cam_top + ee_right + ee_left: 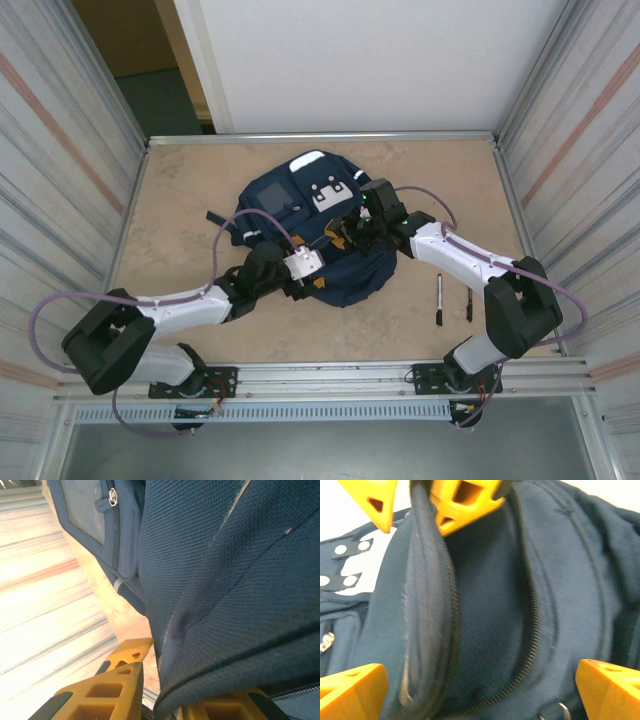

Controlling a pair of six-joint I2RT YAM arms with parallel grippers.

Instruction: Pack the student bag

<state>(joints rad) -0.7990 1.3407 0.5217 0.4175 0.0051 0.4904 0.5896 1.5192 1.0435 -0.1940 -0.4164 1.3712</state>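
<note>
Student bag (275,190) lying flat in the middle of the worktop (180,200), both arms crowded over its lower edge

Left pincer (480,685) is spread wide over the unzipped pocket with nothing in it, its orange fingers (352,690) in the bottom corners of its wrist view. Right pincer (170,695) is part open around the navy rim of the bag's opening, fabric folded between its tips. Two pens (438,300) lie on the worktop at lower right of the top view, well apart from the bag.
</note>
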